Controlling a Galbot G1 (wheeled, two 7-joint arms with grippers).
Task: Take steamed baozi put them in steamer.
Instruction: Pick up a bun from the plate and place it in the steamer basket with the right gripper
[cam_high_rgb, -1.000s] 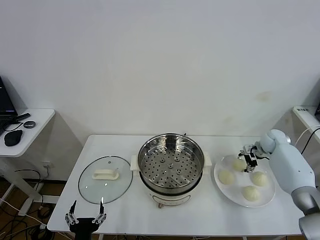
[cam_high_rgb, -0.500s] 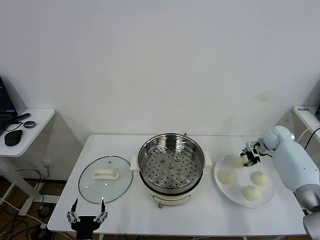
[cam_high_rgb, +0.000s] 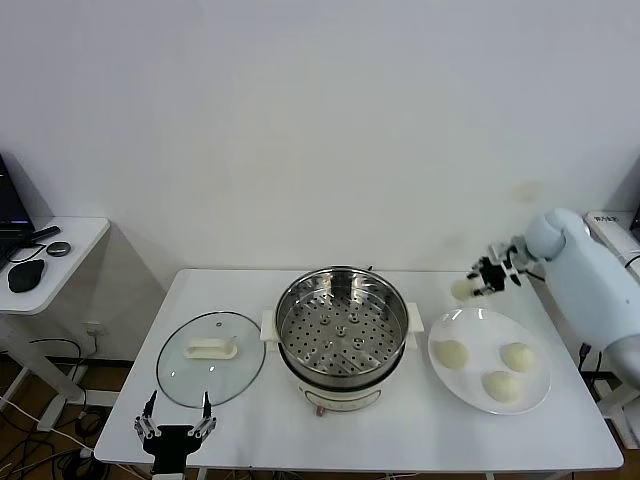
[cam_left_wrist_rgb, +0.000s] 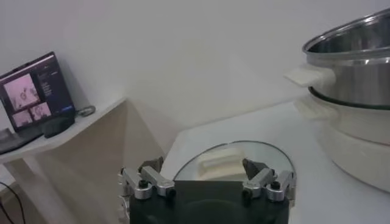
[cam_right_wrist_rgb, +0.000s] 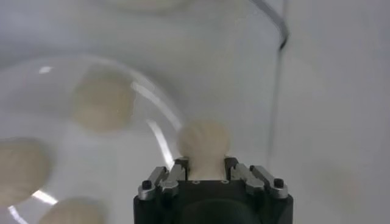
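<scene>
One white worktop (cam_high_rgb: 250, 420) before a plain white wall carries one steamer (cam_high_rgb: 341, 325) at frame centre, one glass lid (cam_high_rgb: 211, 358) lower left and one plate (cam_high_rgb: 489, 358) at right holding three baozi (cam_high_rgb: 500, 385). The right hand (cam_high_rgb: 478, 285), raised at centre right above the plate's far edge, is clamped on the fourth baozi (cam_high_rgb: 462, 290). The left hand (cam_high_rgb: 175, 432) hangs at the bottom left, fingers apart.

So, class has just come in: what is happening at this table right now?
The right gripper has its jaws shut on one steamed baozi, held in the air above the table between the plate and the steamer. Three more buns lie on the plate. The steamer's perforated tray holds nothing yet, and its glass lid lies on the table beside it. The left gripper waits open at the table's near edge.
</scene>
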